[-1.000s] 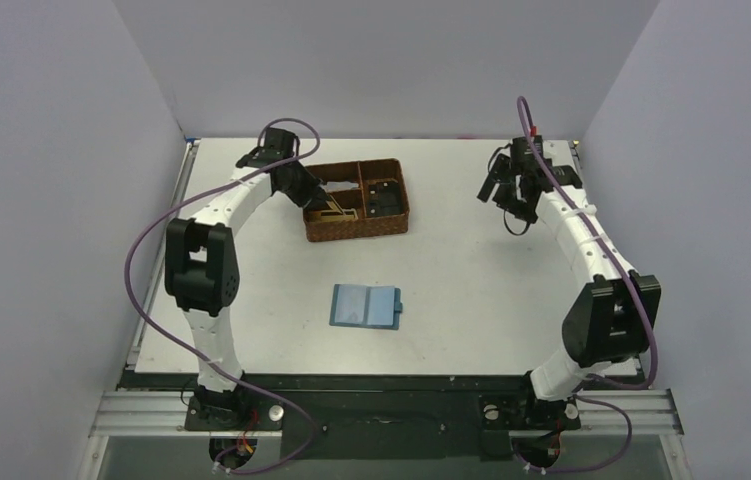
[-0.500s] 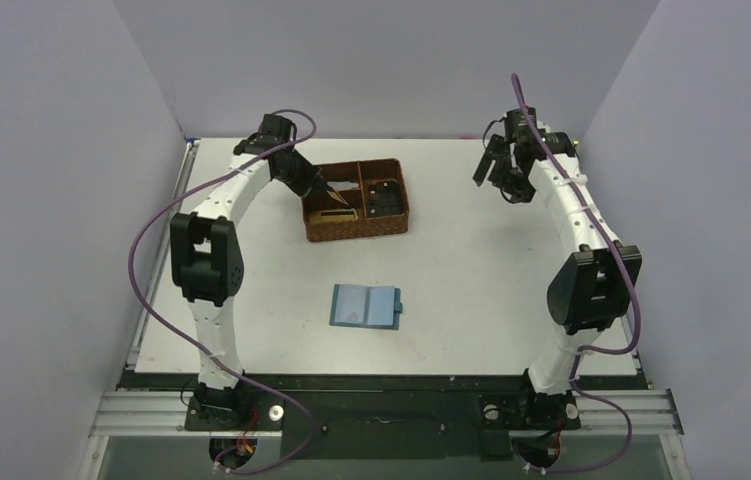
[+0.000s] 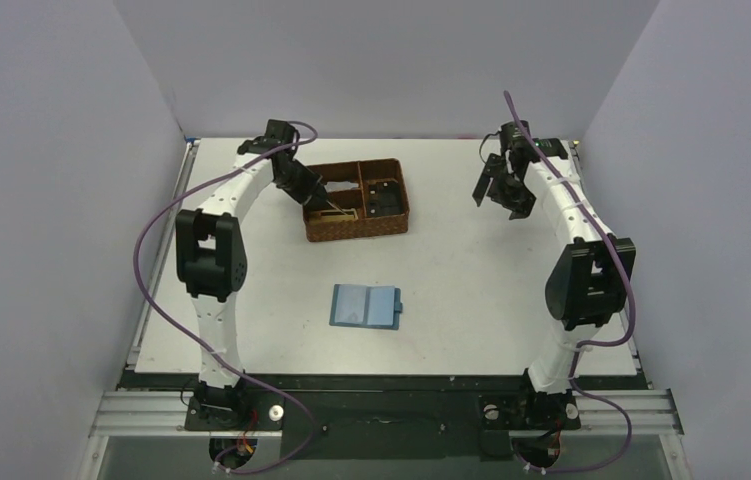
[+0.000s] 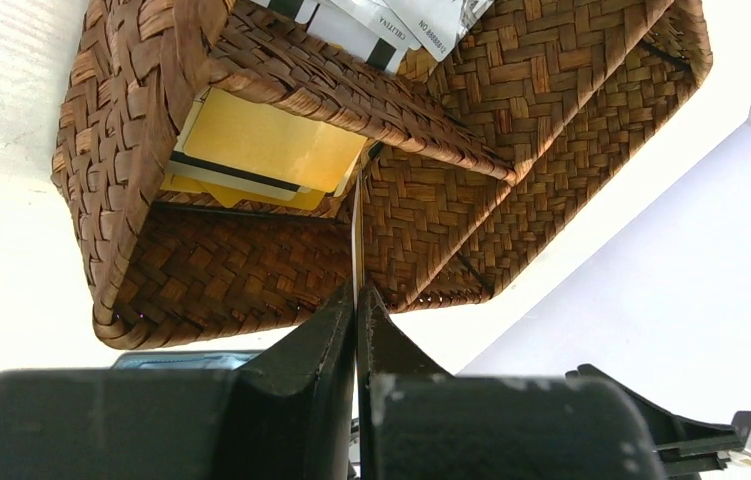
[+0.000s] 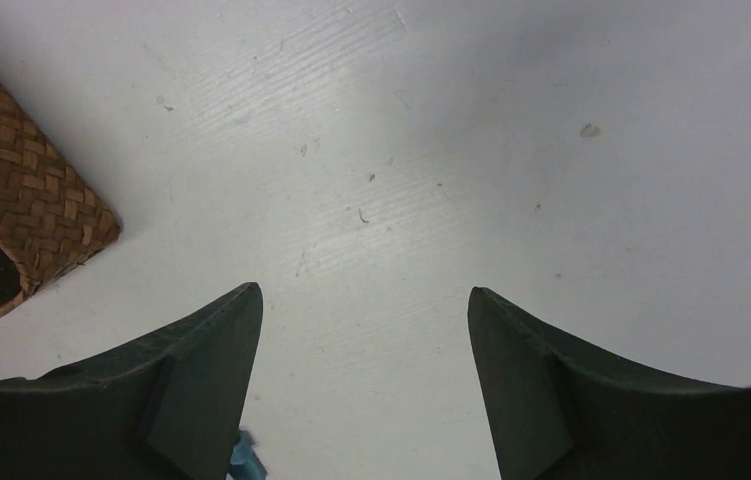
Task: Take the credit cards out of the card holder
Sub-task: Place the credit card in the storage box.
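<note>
Our left fingers point(image 4: 323, 335) are pinched shut on a thin credit card point(image 4: 356, 235). It sits edge-on, its long axis running straight out from them toward the basket point(image 4: 251, 270) compartment where tan-gold cards point(image 4: 261, 140) lie. Our right fingers point(image 5: 213, 370) stand wide and empty over bare bench point(image 5: 431, 150). The card holder point(image 3: 367, 306) lies open mid-bench, well apart from both and nearer the left arm.

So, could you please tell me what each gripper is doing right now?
Left gripper: shut on a thin card, edge-on, over the basket.
Right gripper: open, holding nothing.
</note>
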Controlling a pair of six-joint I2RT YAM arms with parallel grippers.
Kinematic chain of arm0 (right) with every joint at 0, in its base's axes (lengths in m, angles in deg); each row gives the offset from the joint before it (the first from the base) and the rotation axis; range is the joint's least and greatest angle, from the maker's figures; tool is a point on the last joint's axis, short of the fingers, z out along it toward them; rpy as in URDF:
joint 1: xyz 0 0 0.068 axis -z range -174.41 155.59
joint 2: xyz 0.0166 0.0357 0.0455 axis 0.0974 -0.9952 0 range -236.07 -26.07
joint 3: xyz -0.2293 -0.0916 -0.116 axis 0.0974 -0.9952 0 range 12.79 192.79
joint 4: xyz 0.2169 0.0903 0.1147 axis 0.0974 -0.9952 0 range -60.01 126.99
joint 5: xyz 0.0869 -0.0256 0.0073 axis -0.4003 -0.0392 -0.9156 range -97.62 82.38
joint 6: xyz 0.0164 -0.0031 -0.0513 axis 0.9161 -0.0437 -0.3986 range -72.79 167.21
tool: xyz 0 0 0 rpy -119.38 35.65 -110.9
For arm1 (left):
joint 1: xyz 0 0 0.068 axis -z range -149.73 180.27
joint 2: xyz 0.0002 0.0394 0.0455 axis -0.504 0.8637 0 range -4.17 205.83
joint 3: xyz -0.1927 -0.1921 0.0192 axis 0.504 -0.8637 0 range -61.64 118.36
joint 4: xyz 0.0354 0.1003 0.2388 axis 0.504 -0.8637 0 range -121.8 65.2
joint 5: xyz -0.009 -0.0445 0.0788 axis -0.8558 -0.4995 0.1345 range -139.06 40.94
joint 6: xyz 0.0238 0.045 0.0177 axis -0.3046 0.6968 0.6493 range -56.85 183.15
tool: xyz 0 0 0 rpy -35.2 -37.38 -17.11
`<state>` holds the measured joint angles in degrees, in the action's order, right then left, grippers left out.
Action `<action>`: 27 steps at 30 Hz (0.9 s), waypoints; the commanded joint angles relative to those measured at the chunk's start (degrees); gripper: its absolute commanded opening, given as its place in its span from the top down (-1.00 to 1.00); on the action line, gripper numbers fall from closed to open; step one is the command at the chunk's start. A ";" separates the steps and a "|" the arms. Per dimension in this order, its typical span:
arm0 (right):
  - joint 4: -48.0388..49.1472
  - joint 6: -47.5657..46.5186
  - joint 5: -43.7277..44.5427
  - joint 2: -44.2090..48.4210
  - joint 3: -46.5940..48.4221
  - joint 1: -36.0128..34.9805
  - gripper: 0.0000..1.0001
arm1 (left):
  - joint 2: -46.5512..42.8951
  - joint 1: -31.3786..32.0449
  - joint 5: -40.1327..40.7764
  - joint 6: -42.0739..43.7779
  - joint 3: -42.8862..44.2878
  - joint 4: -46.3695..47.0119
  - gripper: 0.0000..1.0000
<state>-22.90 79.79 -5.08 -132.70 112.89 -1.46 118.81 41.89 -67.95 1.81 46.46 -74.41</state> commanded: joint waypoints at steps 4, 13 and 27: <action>-0.74 -0.27 0.84 -0.45 1.25 0.84 -0.42 | 1.83 -0.86 -0.34 -0.16 6.10 -4.15 1.00; -1.02 -0.07 -0.26 -3.02 4.27 1.31 -0.42 | 4.55 -0.92 -1.11 0.55 9.19 -5.78 1.00; -0.96 -0.11 -0.62 -3.96 6.00 1.69 -0.42 | 4.38 -0.90 -1.73 2.49 11.24 -4.76 0.15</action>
<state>-23.93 79.77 -5.75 -136.44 116.34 -0.06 123.58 41.34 -69.09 2.80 54.63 -79.02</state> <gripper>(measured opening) 0.712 0.399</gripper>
